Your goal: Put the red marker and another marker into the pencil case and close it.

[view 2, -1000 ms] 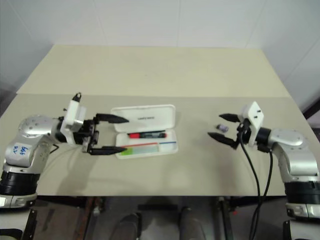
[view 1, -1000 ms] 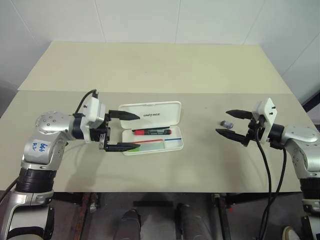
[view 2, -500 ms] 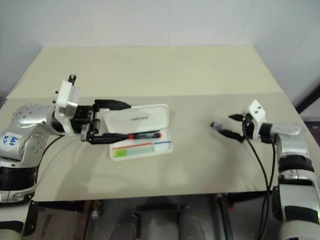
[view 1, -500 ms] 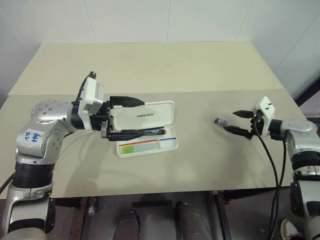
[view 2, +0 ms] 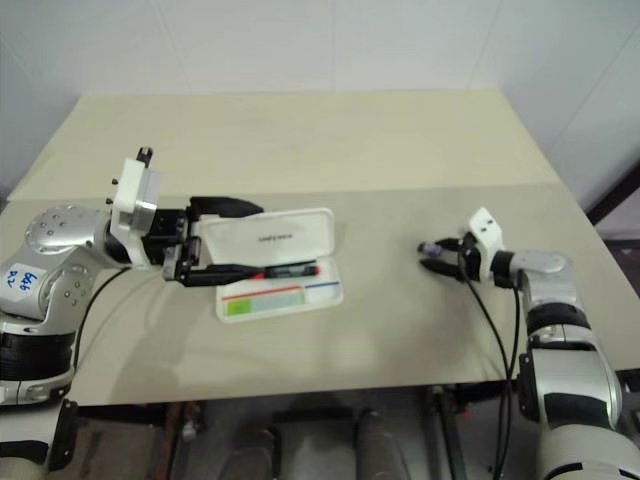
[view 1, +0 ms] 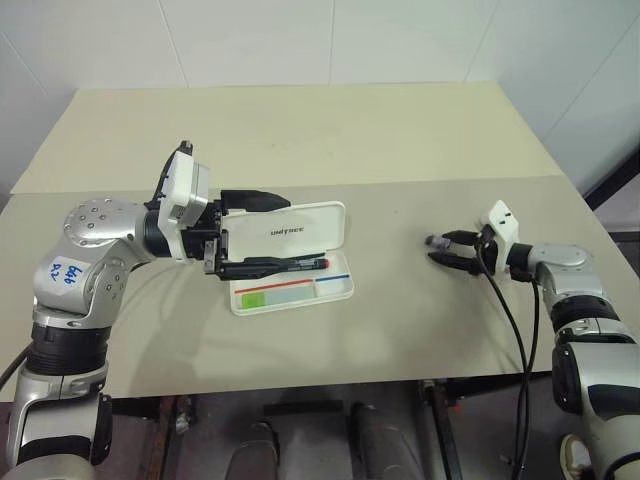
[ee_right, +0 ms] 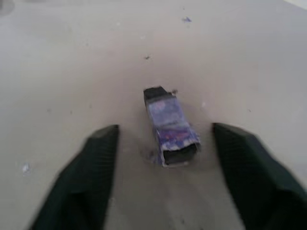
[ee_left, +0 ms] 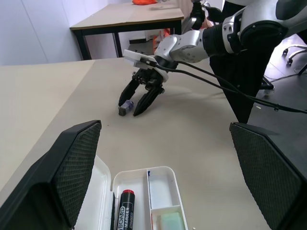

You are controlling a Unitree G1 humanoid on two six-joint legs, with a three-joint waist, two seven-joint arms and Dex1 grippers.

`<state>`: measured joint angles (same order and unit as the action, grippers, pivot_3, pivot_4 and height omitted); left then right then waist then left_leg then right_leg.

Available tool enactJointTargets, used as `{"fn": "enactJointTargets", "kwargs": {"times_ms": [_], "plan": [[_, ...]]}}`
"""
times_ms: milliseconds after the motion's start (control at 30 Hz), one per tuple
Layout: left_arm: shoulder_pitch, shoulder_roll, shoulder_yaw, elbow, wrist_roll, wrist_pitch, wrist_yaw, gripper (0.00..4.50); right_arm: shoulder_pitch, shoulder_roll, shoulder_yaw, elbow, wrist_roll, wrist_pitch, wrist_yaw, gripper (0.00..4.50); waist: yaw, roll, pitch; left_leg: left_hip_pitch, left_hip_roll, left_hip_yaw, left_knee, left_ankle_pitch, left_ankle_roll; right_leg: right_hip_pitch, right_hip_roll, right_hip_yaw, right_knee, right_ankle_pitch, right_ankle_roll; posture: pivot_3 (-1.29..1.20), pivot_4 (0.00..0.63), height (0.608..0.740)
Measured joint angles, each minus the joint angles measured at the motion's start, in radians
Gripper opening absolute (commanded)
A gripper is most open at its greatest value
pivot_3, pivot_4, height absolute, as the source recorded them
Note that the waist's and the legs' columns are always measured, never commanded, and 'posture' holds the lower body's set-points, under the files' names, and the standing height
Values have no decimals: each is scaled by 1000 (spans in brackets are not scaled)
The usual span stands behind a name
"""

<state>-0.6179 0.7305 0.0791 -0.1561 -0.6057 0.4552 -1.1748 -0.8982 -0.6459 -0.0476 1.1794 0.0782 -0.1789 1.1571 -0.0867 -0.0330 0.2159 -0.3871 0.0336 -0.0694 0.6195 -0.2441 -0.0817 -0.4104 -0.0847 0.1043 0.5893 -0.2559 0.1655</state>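
Case (view 1: 290, 260) lay open on our beige table (view 1: 300, 140), its white lid (view 1: 283, 231) tipped back on the far side. Inside it the red marker (view 1: 296, 265) lay along the far compartment, red cap toward our left. A flat green piece (view 1: 282, 296) lay in the near compartment.

Our left gripper (view 1: 255, 235) hovered at the case's left end, pointing right, jaws spread wide and grasping nothing. One finger (view 1: 255, 200) reached over the lid's edge, the other over the red marker's left end; we could not tell whether either touched.

Well to the right, our right gripper (view 1: 445, 249) sat low over the table. A small purple-grey object (ee_right: 169, 127) lay on the table between its two fingers (ee_right: 98, 163). The fingers stood apart on either side of it, a gap showing on both sides, so they were not clenched on it.
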Motion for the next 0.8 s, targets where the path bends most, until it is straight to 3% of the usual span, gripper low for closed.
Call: {"fn": "enactJointTargets", "kwargs": {"times_ms": [167,367,467,800], "plan": [[0,-2,0,0,0,-7,0,4500,0,2,0,2,0,-9,2,368,0,0,0,0,0,0,1,0,0,0,0,1,0,1,1,0,150,740],[9,4,1,8,8,-38,-7,4500,2,2,0,-25,1,-18,46,357,-2,1,0,0,0,0,0,0,0,0,1,2,0,1,1,0,150,740],[58,30,22,20,24,-71,-20,4500,14,16,0,-141,26,-14,117,357,-12,1,1,0,0,0,-1,0,0,-1,2,3,1,0,1,0,150,740],[250,102,106,49,60,-165,-50,4500,227,93,112,-891,183,292,219,357,4,1,1,1,1,0,-4,0,0,-2,2,3,3,-2,0,0,150,740]]}}
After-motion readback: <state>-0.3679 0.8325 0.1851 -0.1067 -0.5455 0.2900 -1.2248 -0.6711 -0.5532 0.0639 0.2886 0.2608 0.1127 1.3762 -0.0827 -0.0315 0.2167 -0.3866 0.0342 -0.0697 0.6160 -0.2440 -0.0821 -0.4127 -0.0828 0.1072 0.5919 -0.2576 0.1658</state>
